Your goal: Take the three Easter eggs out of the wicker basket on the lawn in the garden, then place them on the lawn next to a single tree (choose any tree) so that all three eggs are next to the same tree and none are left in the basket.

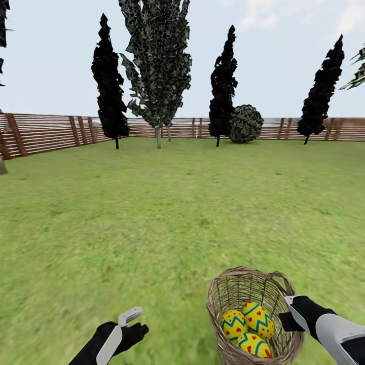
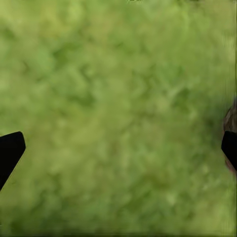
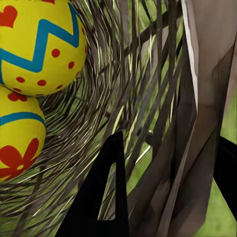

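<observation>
My right pincer [image 1: 290,310] pinches the basket [image 1: 238,289] rim at lower right, all three eggs [image 1: 251,327] inside; my left pincer [image 1: 133,320] hangs spread, no tree reached.

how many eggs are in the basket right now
3, all inside the wicker basket: one egg toward the left arm's side, one beside it, one nearest the robot. None lie on the lawn.

Black end effectors [image 1: 133,324] with white finger plates, grey-white right forearm [image 1: 340,332]

Flat, bright, shadowless daylight; lawn [image 2: 118,113] blurred close up, smeared toward edges.
</observation>
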